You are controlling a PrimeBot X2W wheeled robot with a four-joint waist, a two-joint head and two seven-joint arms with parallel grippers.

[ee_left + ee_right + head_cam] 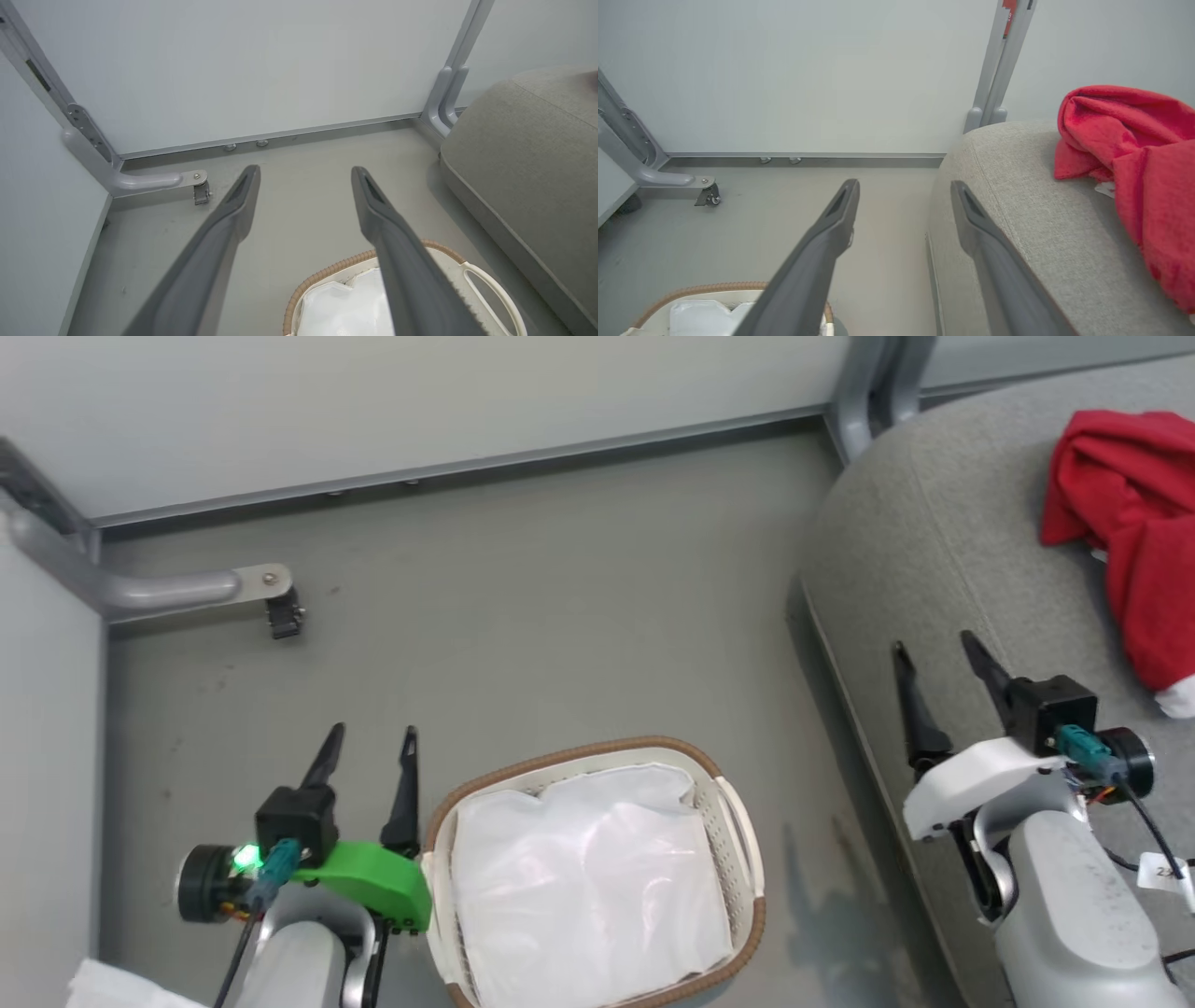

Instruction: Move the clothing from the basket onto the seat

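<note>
The red clothing (1130,523) lies bunched on the grey seat (934,551) at the right, a bit of white trim at its lower end; it also fills the right of the right wrist view as the clothing (1134,149) on the seat (1041,224). The cream basket (738,821) with a brown rim stands on the floor at bottom centre, holding only its white liner (588,877). My left gripper (372,751) is open just left of the basket, over the floor. My right gripper (938,658) is open above the seat's left edge, left of the clothing, holding nothing.
Pale wall panels run along the back and left, with a grey metal foot and caster (280,607) on the floor at the left. A grey upright post (864,392) stands behind the seat's corner. Bare grey floor (560,616) lies between basket, wall and seat.
</note>
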